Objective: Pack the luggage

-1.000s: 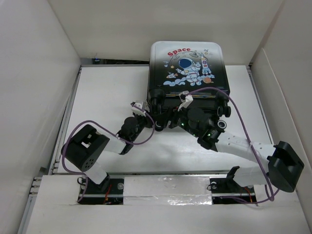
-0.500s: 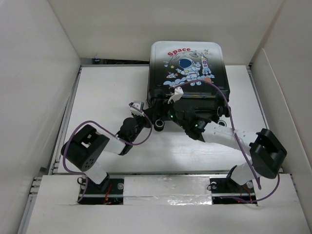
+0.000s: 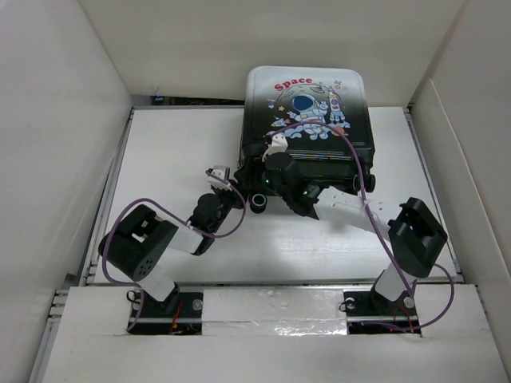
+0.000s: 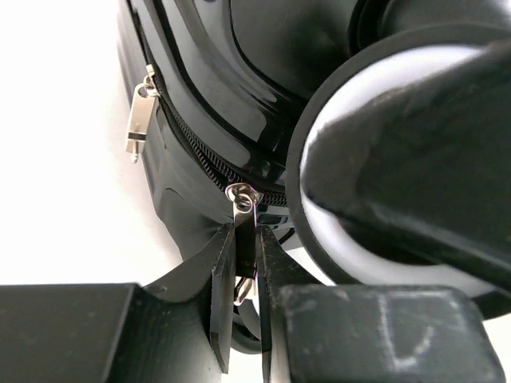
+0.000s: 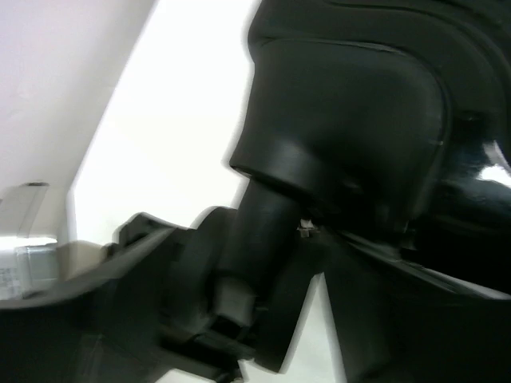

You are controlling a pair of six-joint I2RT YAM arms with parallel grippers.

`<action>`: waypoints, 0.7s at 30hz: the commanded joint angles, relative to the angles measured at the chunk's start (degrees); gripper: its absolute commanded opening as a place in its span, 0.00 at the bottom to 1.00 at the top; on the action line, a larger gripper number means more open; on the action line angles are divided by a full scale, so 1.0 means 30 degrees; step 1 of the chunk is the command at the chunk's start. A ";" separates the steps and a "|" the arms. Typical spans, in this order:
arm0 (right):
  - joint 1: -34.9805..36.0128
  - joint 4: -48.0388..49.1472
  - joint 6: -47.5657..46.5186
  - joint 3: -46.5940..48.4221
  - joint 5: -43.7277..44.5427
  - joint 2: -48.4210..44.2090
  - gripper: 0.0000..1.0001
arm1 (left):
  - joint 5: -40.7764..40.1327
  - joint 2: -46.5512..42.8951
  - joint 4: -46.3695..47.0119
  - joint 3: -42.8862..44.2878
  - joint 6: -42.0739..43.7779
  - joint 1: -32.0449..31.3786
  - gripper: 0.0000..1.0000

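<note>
- The luggage [image 3: 307,104] lies shut, print up, at the upper centre of the tabletop [image 3: 176,152].
- The left fingers [image 4: 225,271] are narrow, pinching a zipper pull [image 4: 244,215] at its lower-left corner.
- The right fingers [image 3: 273,158] are at the same corner; their view is blurred, so their spread cannot be told.

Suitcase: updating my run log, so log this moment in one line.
suitcase: lid down | left gripper: shut on zipper pull | right gripper: at near edge, grip unclear
</note>
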 commanded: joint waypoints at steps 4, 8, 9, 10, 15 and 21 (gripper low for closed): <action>-0.0201 -0.0131 -0.0210 -0.0310 0.2004 -0.0370 0.19 | -0.0532 -0.0883 0.1631 0.0104 0.0428 0.0322 0.00; -0.0404 0.0044 -0.0708 -0.1305 0.2942 -0.1599 0.00 | -0.1146 -0.1029 0.0636 0.0776 0.0926 0.0322 0.00; -0.0406 0.0073 -0.0883 -0.1539 0.2973 -0.1863 0.00 | -0.1351 -0.1030 0.0082 0.0895 0.1044 0.0322 0.00; -0.0406 0.0102 -0.1030 -0.2035 0.2973 -0.2475 0.00 | -0.1788 -0.1030 -0.0126 0.1012 0.1364 0.0322 0.00; -0.0787 0.0718 -0.1441 -0.3678 0.1950 -0.3944 0.00 | -0.3809 -0.1059 -0.1909 0.1599 0.1923 0.0322 0.00; -0.1167 0.0483 -0.1616 -0.5405 0.0806 -0.5641 0.00 | -0.5543 -0.1264 -0.3525 0.1921 0.1983 0.1316 0.00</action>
